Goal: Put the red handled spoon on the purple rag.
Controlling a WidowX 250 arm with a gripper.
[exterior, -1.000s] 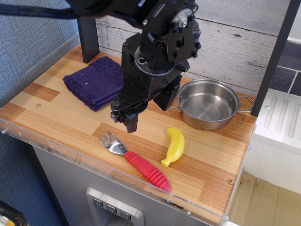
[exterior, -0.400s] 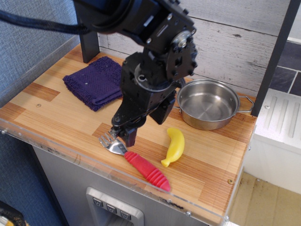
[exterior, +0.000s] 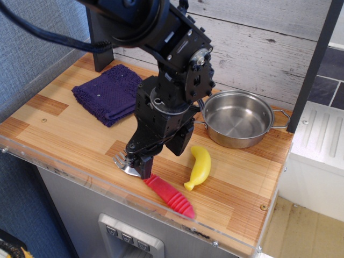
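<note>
The red handled spoon (exterior: 167,195) lies on the wooden table near its front edge, red ribbed handle pointing right and silver pronged head to the left. My black gripper (exterior: 141,164) is down over the neck of the spoon, where the head meets the handle, and covers part of the head. Its fingertips are at table level around that spot. I cannot tell whether they grip the spoon. The purple rag (exterior: 109,93) lies folded at the back left of the table, well apart from the gripper.
A yellow toy banana (exterior: 199,167) lies just right of the spoon. A steel pan (exterior: 237,118) stands at the back right. A dark post (exterior: 100,40) rises behind the rag. The clear front lip of the table (exterior: 86,180) runs just below the spoon.
My gripper has come down and forward from above the table onto the neck of the spoon. The spoon, banana, pan and rag have not moved.
</note>
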